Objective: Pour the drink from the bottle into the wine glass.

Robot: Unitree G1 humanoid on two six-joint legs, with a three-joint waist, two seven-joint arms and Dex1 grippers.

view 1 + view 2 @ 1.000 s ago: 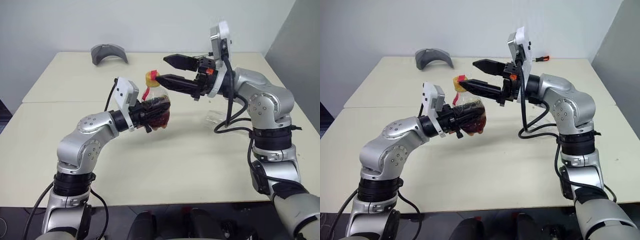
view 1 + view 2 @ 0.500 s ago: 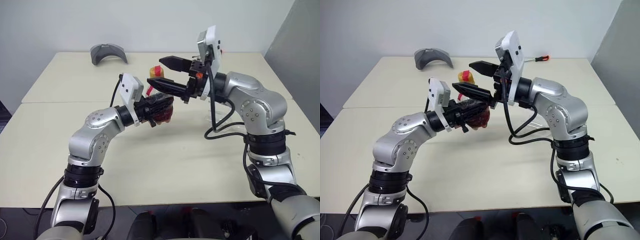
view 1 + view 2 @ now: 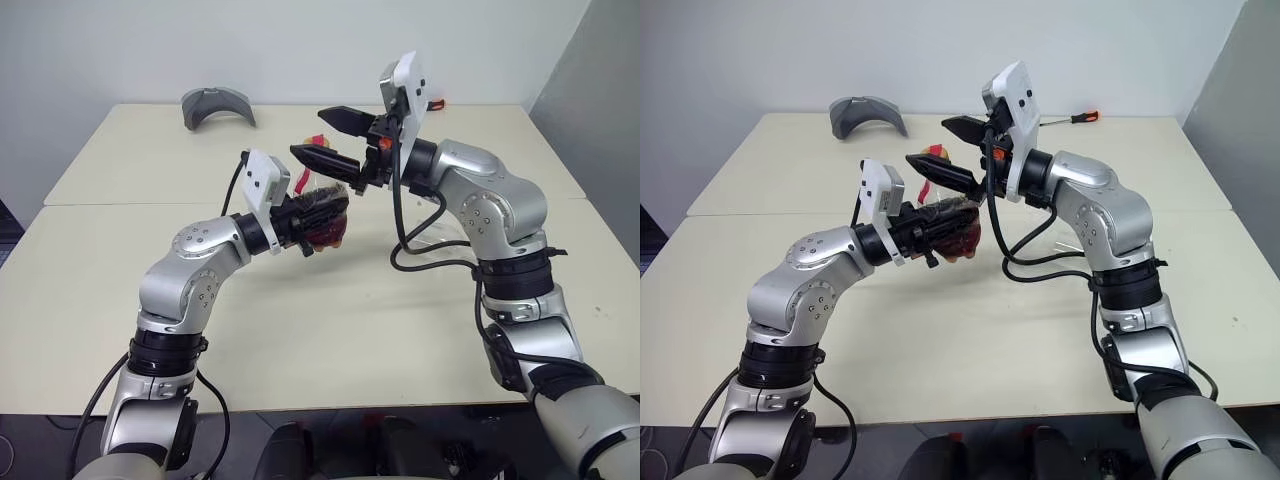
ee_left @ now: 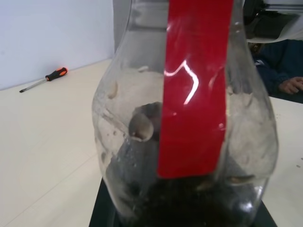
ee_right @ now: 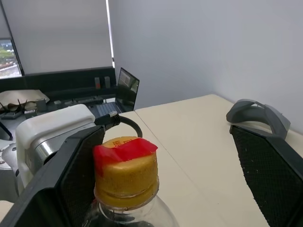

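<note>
Standing upright at frame centre, the bottle (image 3: pixel 322 212) is clamped by the shut left gripper (image 3: pixel 312 215), its yellow cap (image 5: pixel 125 171) bracketed between the empty right gripper's (image 3: pixel 322 137) wide-spread fingers, untouched.

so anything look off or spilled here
No spill shows. The bottle, in the left gripper, has its yellow cap on, with red tape over the top; the open right gripper brackets it.

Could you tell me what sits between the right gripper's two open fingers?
The bottle's yellow cap, red tape on top, sits between the right gripper's open fingers, untouched, in the right wrist view.
</note>
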